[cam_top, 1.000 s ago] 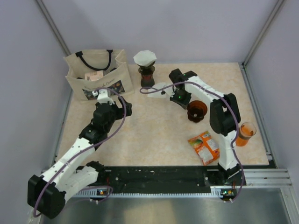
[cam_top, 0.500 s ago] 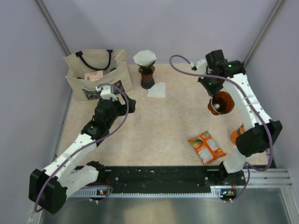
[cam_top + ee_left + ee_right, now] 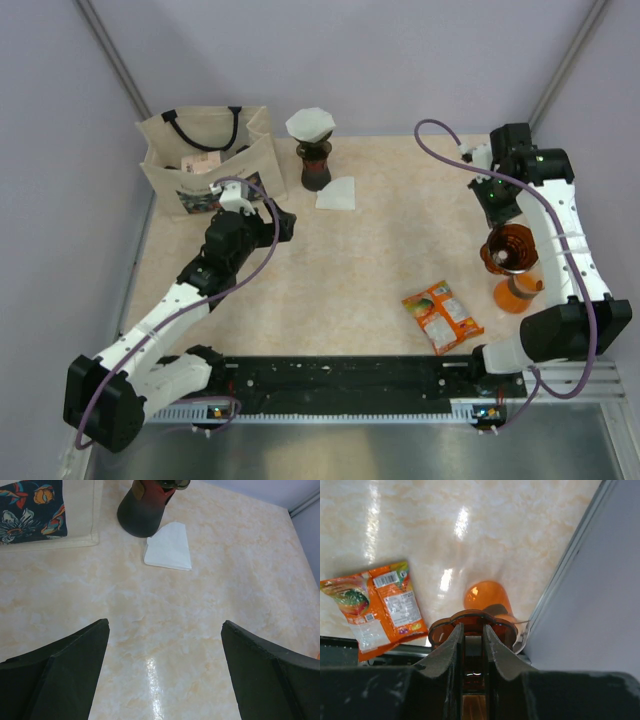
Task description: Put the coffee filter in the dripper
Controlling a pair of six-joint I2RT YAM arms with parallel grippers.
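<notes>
A folded white coffee filter (image 3: 336, 193) (image 3: 169, 547) lies flat on the table beside a dark vessel (image 3: 315, 165) (image 3: 145, 505). My left gripper (image 3: 275, 222) (image 3: 165, 625) hangs open over bare table, short of the filter, with nothing between its fingers. The dripper (image 3: 508, 250) (image 3: 440, 632) looks amber-brown and translucent here. It is lifted near the right edge with my right gripper (image 3: 503, 222) (image 3: 472, 630) shut on its handle. It hovers just over an orange cup (image 3: 517, 294) (image 3: 485, 595).
A second white filter (image 3: 310, 123) sits opened on top of the dark vessel. A canvas tote bag (image 3: 205, 155) (image 3: 50, 510) stands at the back left. An orange snack packet (image 3: 441, 316) (image 3: 375, 605) lies front right. The metal frame rail (image 3: 548, 235) and wall run close beside the right arm.
The right arm has swung from the table's middle to the right edge, carrying the dripper to above the orange cup. The left gripper has edged slightly toward the folded filter.
</notes>
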